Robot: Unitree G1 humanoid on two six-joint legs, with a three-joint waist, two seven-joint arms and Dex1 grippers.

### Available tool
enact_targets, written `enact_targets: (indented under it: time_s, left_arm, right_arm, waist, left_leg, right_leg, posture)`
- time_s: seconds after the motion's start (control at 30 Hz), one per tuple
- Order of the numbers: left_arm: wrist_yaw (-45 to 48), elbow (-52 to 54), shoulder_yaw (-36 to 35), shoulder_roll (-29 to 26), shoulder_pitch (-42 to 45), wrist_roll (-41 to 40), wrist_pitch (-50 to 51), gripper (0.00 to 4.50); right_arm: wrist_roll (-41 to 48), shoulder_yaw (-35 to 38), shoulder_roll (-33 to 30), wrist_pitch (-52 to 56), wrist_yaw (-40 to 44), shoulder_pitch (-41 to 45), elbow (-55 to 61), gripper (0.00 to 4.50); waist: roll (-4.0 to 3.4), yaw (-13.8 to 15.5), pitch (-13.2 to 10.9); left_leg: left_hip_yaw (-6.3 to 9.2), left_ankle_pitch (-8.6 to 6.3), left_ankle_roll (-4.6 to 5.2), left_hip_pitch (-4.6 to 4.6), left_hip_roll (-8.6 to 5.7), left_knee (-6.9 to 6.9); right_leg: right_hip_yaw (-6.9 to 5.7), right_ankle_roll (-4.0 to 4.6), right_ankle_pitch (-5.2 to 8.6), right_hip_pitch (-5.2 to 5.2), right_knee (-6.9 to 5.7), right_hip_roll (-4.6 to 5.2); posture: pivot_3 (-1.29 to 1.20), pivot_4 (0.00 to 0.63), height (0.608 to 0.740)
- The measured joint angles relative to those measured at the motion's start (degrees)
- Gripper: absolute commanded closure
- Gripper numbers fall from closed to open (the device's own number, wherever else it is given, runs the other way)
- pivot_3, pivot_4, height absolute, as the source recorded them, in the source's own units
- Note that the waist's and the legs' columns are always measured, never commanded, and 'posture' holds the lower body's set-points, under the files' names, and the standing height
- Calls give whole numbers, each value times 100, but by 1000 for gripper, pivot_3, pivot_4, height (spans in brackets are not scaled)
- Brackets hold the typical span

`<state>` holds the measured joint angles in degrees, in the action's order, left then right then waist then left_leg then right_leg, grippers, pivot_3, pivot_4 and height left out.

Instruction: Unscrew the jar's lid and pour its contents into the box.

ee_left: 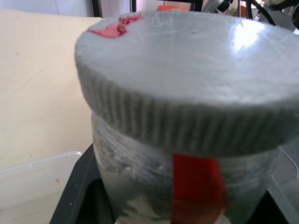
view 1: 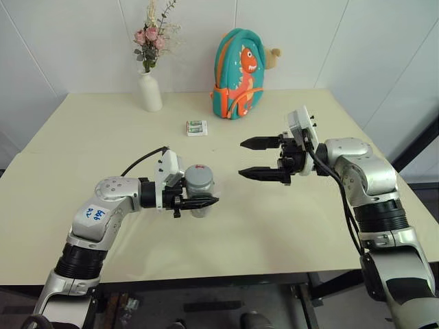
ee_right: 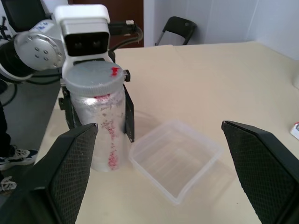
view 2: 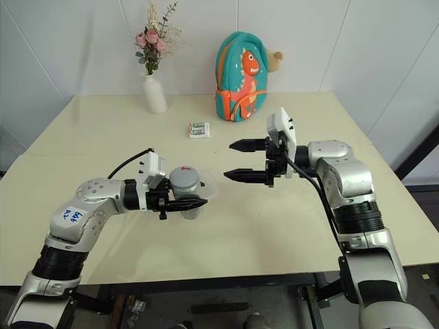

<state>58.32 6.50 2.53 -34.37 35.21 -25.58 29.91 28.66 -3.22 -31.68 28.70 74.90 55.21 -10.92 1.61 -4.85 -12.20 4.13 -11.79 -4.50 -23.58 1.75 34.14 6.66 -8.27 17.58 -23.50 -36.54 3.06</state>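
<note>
Left gripper [view 1: 206,201] — fingers clamped on the jar [view 1: 199,194], upright above the counter [view 1: 103,144], lid [view 1: 199,175] still on. Right gripper [view 1: 250,158] — fingers spread wide, level, near the jar. Box [ee_right: 175,158] lies just beside the jar.

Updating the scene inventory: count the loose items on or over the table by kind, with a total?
Jar with lid on: 1
Clear box: 1
Flower vase: 1
Dinosaur backpack: 1
White packet: 1
Total: 5
</note>
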Motion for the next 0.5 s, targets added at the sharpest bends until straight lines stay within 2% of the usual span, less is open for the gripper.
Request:
enact_targets:
  time_s: [0.17,0.33,0.5]
  left_arm:
    - [5,-1,5,12,0,0,-1,2494]
    - [5,-2,22,68,2,0,-4,2494]
    - [9,-2,32,70,1,0,-4,2494]
  right_arm:
    - [240,-85,500,273,-206,0,484,43]
    - [217,-416,1238,392,-765,-45,901,43]
    - [-98,-804,1325,233,-888,-151,952,43]
  waist:
    - [0,16,0]
    - [0,13,0]
    - [0,39,0]
  left_leg:
    - [1,0,0,-1,0,1]
    - [2,0,-1,-1,1,0]
    - [2,1,-1,-3,0,4]
  right_leg:
    - [0,0,0,0,-1,0]
    - [-2,0,0,-2,-5,0]
    - [-2,0,0,0,-3,1]
  posture:
    - [0,150,740]
    - [0,150,740]
    - [0,150,740]
